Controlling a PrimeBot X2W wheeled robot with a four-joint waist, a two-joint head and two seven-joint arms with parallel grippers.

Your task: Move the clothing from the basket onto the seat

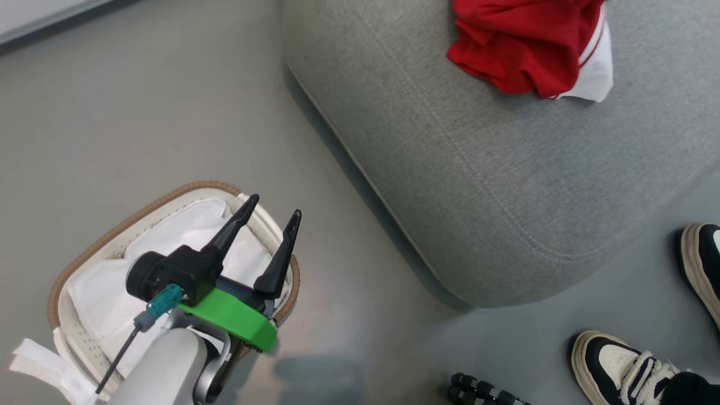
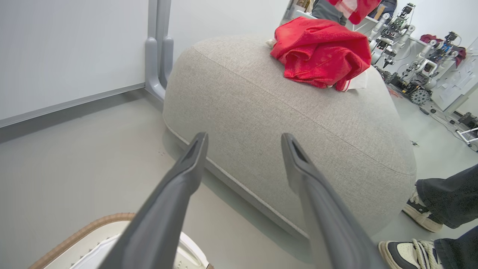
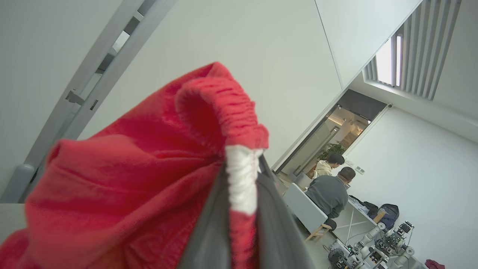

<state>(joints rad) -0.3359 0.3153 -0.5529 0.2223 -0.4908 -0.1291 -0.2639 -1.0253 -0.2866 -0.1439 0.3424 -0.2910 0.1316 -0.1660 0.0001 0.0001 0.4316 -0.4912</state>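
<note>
Floor [image 1: 349, 236] between basket [image 1: 169, 194] and seat [image 1: 478, 185]

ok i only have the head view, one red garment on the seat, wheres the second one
Observer: The right gripper is shut on it. In the right wrist view the second red garment is pinched at a white-banded edge between its fingers.
Operator: is it over the seat yet
Observer: Cannot say for sure. The left wrist view shows red and white cloth at its top edge, above and beyond the seat; that is probably the held one.
Operator: and whose shoes are those
Observer: A person's. The left wrist view shows dark trouser legs above them, beside the seat.
</note>
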